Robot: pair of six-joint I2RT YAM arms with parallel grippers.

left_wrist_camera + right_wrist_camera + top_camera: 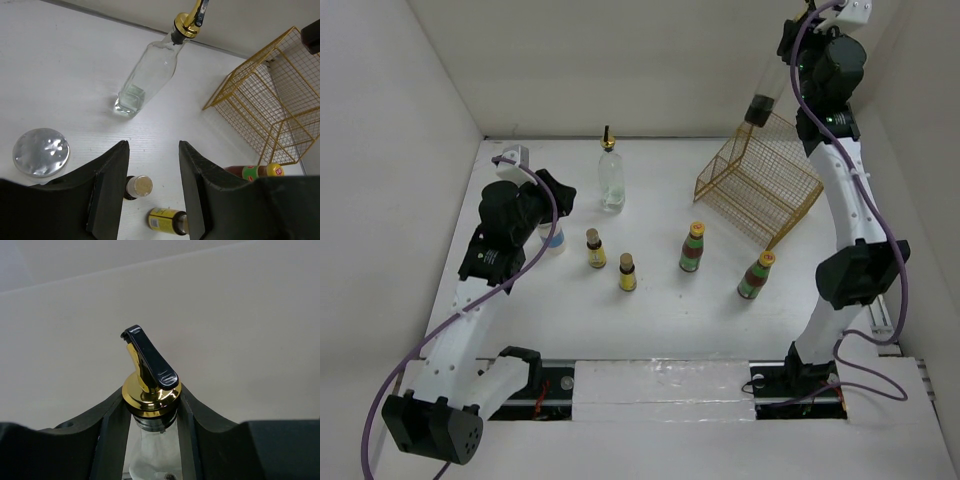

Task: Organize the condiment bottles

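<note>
Right pincer [151,407]: I'm clamped on a glass bottle [148,365] at the neck, just under its gold pourer. It's up in the air by the basket [760,185] at 1 o'clock. Left pincer [152,190]: my jaws are apart and empty, at 9 o'clock beside the white bottle [556,242]. Second glass bottle [611,180] is upright at 12. Small yellow bottles [596,250] [627,273] are mid-table and green-red bottles [692,248] [756,276] are toward 3, all standing outside the basket.
</note>
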